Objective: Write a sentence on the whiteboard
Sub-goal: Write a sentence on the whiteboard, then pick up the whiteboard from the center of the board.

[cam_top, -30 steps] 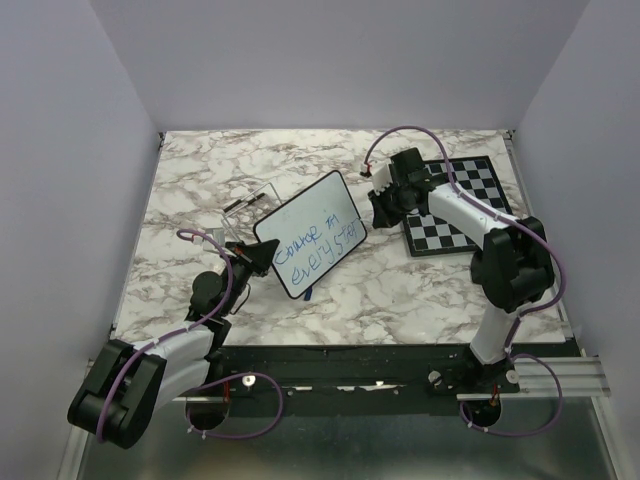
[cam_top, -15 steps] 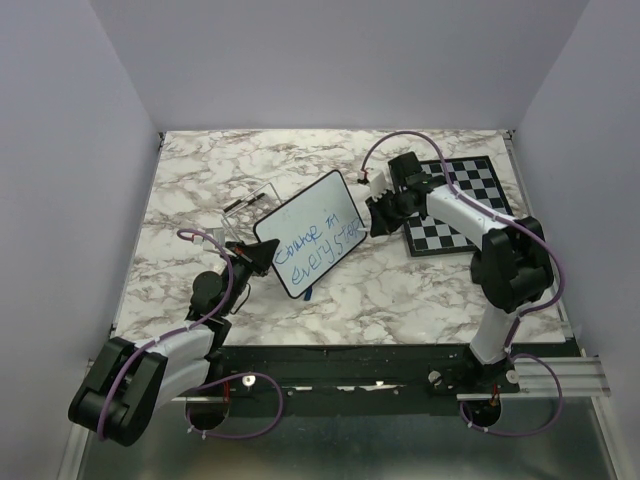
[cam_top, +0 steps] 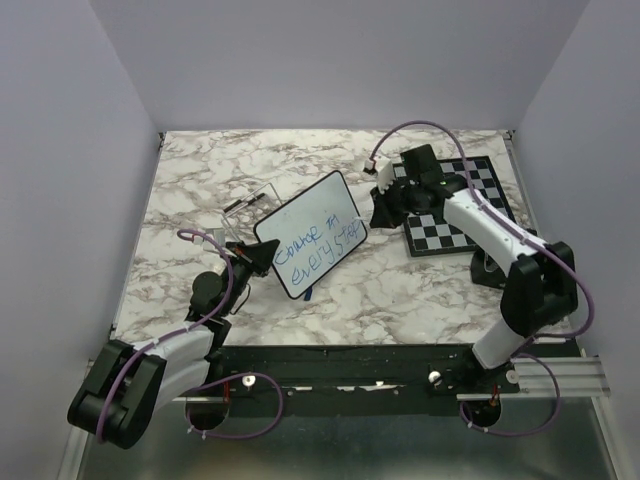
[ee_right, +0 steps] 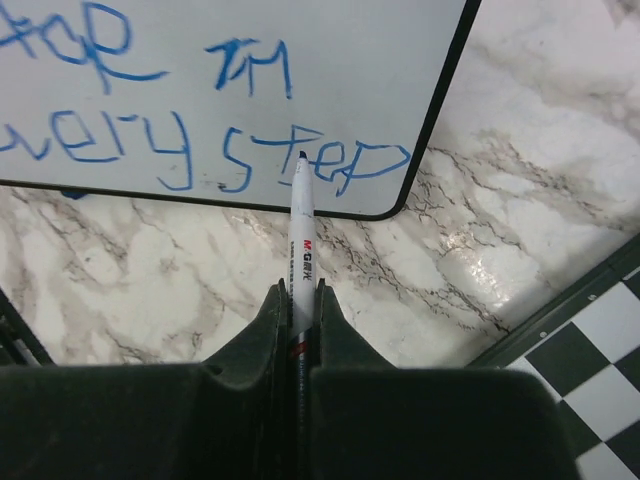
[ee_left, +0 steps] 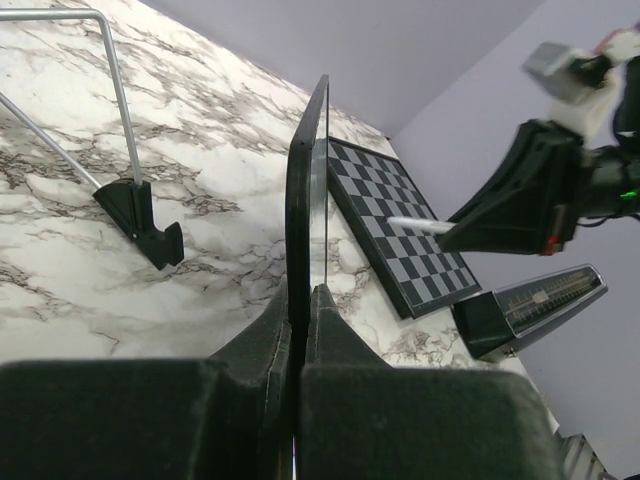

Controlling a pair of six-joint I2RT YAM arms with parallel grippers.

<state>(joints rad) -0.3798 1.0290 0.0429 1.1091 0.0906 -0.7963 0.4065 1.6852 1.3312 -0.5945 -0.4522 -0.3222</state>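
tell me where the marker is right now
In the right wrist view the marker is clamped in the right hand, its tip aimed at the word step on the whiteboard, with the chessboard at lower right.

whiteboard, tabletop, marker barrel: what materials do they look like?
Whiteboard: glossy white face, likely a coated panel; thin black rim looks plastic.
Tabletop: marble-veined print with sheen patches, probably laminate, stone not excluded.
Marker: smooth white barrel with printed lettering, looks plastic.

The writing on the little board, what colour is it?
Blue lettering on the glossy white whiteboard; the right wrist view shows it best.
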